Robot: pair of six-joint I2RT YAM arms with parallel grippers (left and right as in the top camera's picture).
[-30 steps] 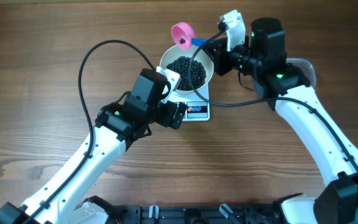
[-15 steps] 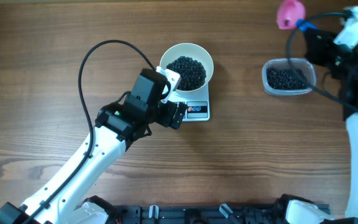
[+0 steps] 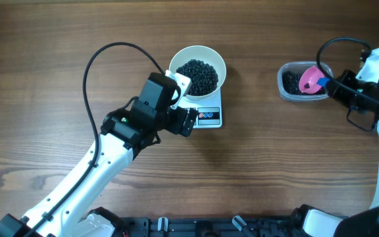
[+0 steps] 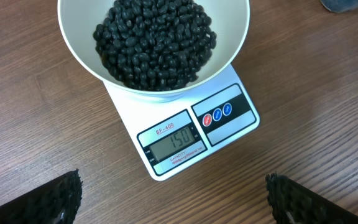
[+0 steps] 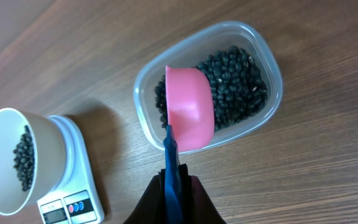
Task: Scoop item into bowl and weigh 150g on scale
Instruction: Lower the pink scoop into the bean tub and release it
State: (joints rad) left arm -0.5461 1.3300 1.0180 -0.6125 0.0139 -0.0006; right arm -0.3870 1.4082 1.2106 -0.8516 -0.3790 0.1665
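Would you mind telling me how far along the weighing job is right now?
Done: the bowl on the scale holds the black beans, and the display reads 150. In hand: the right gripper holds the pink scoop at the clear tub; the left gripper is open near the scale. Left: apparently only putting the scoop down.

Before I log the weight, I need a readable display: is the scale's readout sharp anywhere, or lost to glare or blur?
Left wrist view: the scale display is sharp and glare-free, reading 150. Overhead view: it is not legible. Right wrist view: the scale sits in the corner, digits unreadable.
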